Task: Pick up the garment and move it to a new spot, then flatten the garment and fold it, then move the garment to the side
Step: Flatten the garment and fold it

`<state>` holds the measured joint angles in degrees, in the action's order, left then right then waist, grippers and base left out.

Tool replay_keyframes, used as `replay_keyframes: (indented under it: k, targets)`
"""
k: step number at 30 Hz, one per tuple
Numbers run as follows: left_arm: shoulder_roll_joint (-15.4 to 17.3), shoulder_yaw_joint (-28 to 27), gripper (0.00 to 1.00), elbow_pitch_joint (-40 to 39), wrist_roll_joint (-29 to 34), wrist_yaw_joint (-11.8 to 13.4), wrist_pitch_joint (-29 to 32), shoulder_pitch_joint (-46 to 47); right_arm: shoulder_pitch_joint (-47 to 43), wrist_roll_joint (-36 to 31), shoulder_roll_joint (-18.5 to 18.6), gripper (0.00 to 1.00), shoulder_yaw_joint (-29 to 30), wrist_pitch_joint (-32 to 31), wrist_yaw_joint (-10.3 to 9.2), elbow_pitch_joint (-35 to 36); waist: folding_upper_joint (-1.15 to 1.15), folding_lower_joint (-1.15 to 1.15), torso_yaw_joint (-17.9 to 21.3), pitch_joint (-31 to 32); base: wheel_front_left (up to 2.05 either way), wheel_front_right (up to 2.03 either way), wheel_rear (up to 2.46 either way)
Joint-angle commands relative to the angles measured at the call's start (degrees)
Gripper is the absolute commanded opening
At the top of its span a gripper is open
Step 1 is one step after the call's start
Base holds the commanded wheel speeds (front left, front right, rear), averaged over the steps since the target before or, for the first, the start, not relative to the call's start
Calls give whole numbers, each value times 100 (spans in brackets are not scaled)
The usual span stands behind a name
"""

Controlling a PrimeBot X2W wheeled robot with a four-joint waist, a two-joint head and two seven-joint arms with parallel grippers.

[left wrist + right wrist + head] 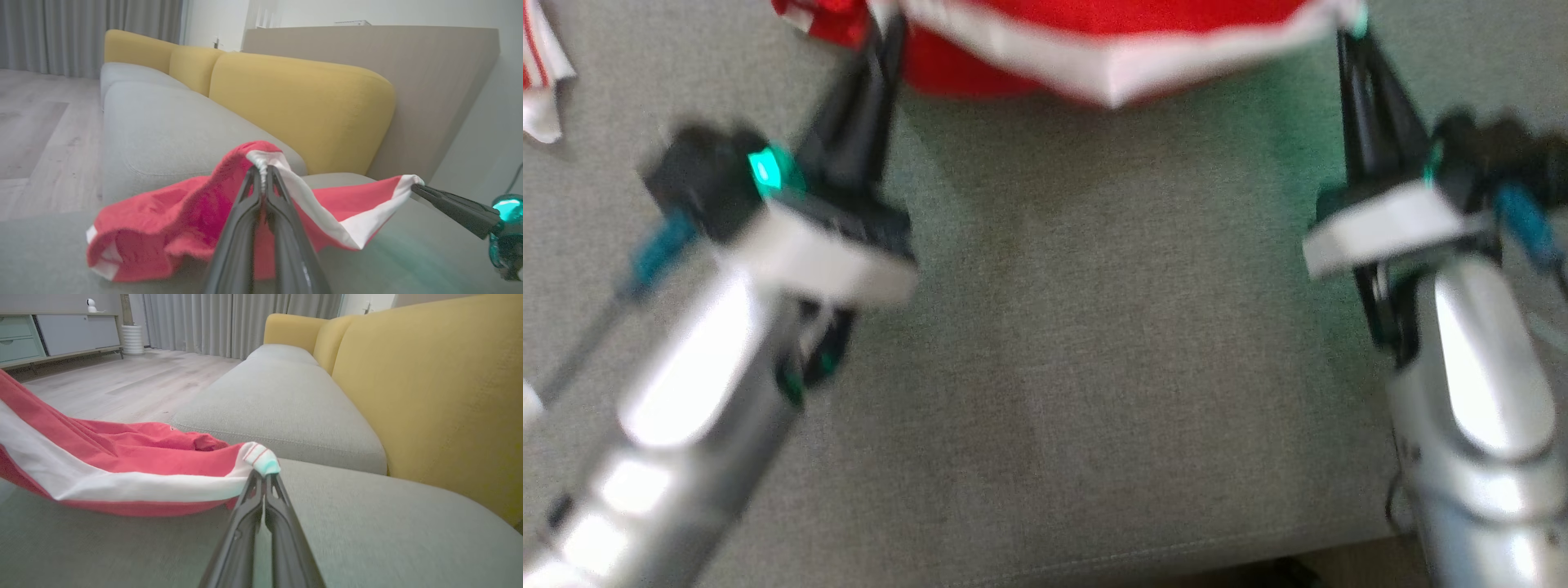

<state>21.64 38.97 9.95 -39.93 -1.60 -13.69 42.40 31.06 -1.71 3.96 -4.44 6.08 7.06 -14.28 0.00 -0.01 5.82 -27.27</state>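
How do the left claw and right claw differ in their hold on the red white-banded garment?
The left claw pinches a bunched peak of the red white-banded garment, fabric falling on both sides; the right claw pinches its end corner, fabric trailing one way. Both are shut on the white band, which sags between them.

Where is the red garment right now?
The garment spans the head view's top centre, pinched between left gripper and right gripper, over the grey sofa seat.

Grey sofa (286, 396), yellow backrests (429, 396), curtains (229, 318) behind.
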Motion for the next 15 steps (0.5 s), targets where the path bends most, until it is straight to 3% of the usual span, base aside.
replay_keyframes:
  k: [1,15]
  targets:
    - [225,-128,0,-330,109,73,-62,-193,-308,46,-108,0,-46,14,43,355,0,1,8,133,0,0,0]
    - [179,94,0,-1797,181,746,-127,-2919,-2989,186,-108,0,411,-647,43,2386,0,1,-105,1607,0,0,0]
